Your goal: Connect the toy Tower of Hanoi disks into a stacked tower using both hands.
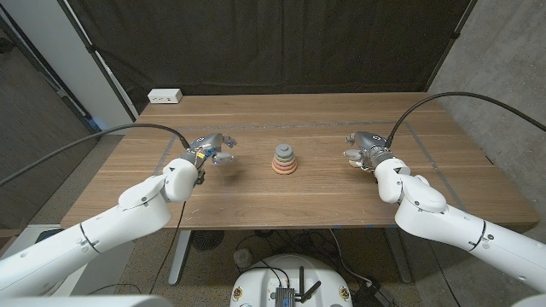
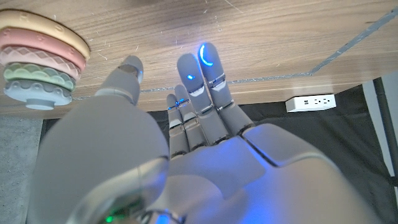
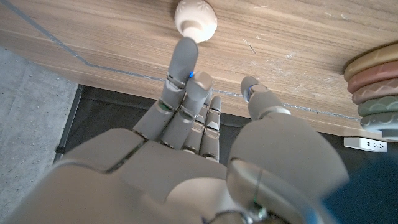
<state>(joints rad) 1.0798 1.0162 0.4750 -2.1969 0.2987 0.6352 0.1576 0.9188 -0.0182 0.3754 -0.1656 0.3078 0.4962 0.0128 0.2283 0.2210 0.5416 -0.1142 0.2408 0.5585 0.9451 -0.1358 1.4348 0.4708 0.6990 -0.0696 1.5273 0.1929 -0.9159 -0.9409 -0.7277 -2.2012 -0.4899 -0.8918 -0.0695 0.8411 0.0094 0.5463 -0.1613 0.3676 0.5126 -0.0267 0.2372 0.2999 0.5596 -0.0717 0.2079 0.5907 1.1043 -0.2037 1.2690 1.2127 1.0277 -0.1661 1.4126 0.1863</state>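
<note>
Head view: disk stack between two open, empty hands, top piece indistinct.

The left hand takes up the lower and middle part of the frame, its fingers held straight and close together, holding nothing, with blue light glowing on them. At the upper left stands the stack of rings on the wooden table. A white power strip sits at the right.

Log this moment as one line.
tower: stacked, table centre | left hand: open, beside it | right hand: open, beside it | small piece: loose
</note>
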